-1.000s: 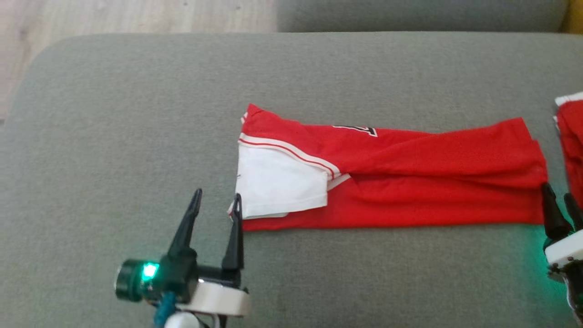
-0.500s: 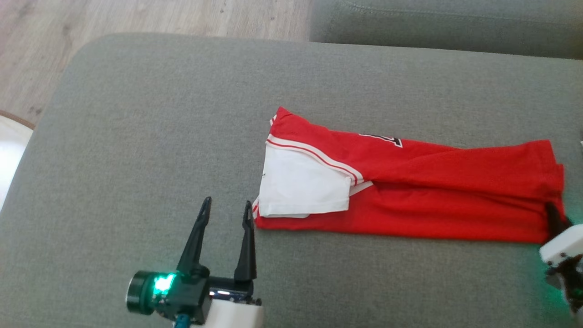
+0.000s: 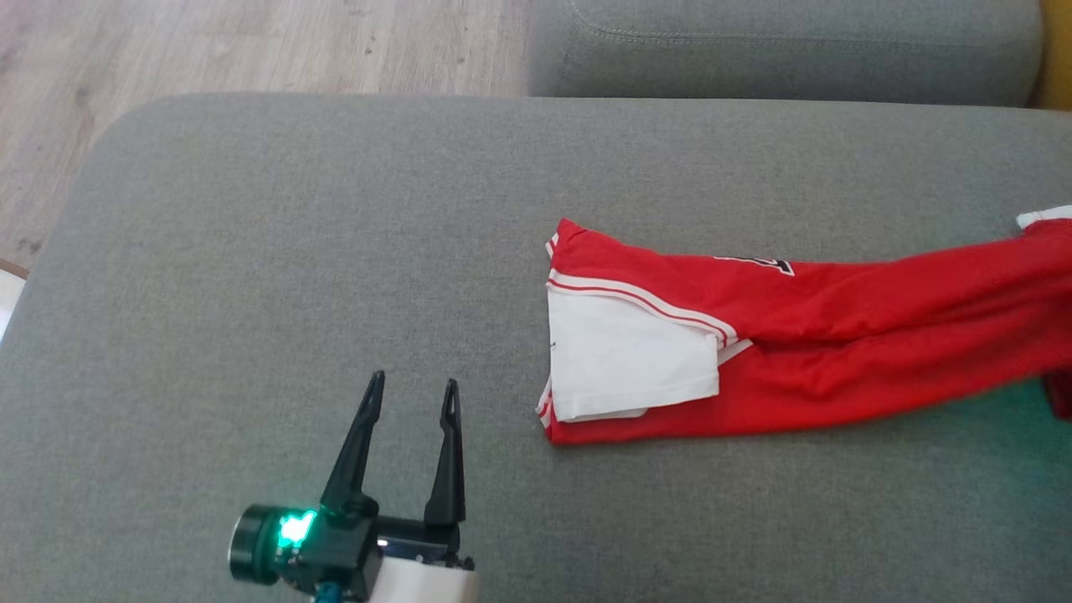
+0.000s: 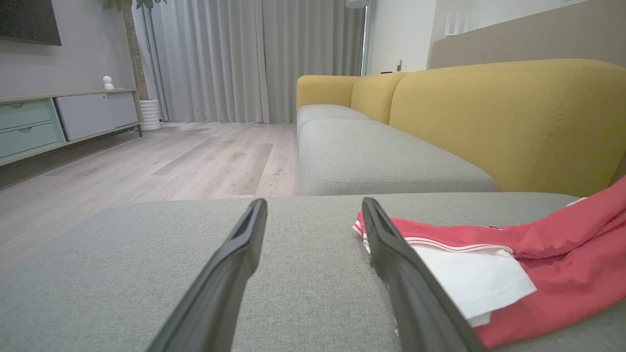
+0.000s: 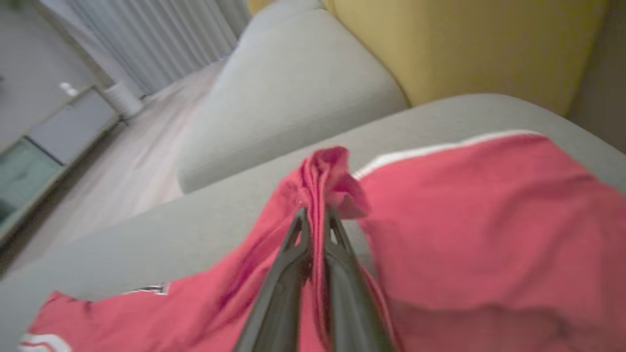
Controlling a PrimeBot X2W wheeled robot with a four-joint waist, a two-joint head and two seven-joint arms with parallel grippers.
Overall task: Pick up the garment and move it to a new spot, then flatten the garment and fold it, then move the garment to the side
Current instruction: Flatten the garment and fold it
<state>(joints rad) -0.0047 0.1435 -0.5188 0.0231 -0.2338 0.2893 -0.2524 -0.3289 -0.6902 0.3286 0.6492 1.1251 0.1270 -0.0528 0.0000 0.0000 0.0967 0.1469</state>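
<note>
1. The red garment is folded into a long band with a white panel at its left end. It lies across the centre right of the head view, and its right end rises and runs off the frame's right edge.
2. The right gripper has its fingers pinched tight on a bunched red fold of the garment, at the centre of the right wrist view.
3. The left gripper sits at the lower left of the head view. Its fingers are spread wide and hold nothing, and they are apart from the garment's white end.
4. The garment rests on a grey fabric cushion with rounded corners.
5. A 2nd grey cushion lies across a gap at the top of the frame, and pale wood floor shows at the upper left.
6. The left wrist view shows yellow sofa backs at the right, grey curtains at the top centre and a low cabinet at the left.
</note>
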